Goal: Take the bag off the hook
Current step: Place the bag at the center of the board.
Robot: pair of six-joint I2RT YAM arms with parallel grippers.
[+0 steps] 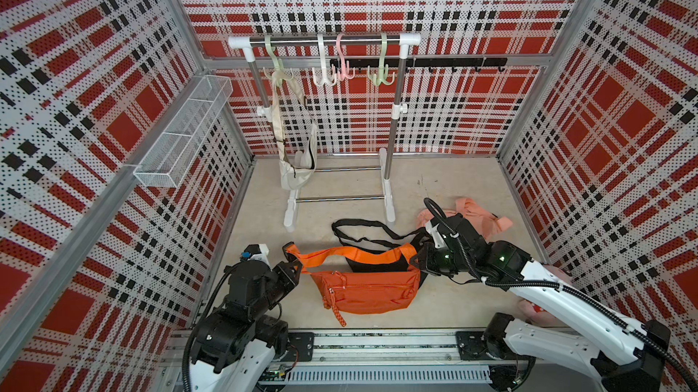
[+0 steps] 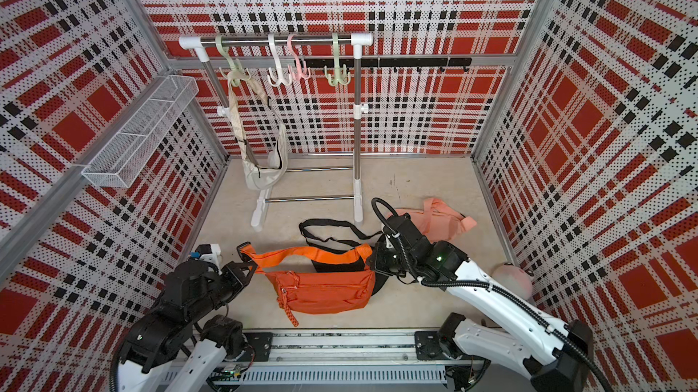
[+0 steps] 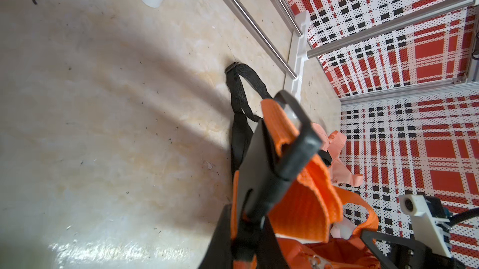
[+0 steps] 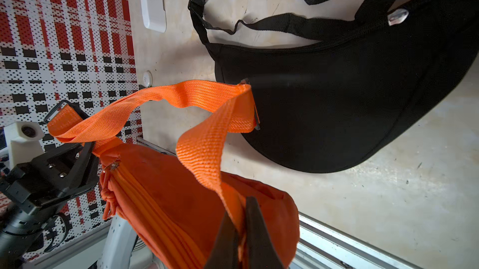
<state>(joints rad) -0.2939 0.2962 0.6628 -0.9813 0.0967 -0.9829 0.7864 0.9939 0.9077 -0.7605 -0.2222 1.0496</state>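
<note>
Orange bag [image 1: 364, 284] — slung between the claws, off the rack. Left claw [image 1: 292, 259], right claw [image 1: 415, 259]: each clenched on the strap [image 4: 197, 94], probably to keep it spread. Cream bag [image 1: 296, 173] hangs from a hook [image 1: 277, 72], well beyond both.

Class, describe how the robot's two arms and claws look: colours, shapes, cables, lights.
White shell links, black joints. Black left claw and right claw, flat tapered fingers. Ribbed black cable along the right arm; small green lights on its joints.
</note>
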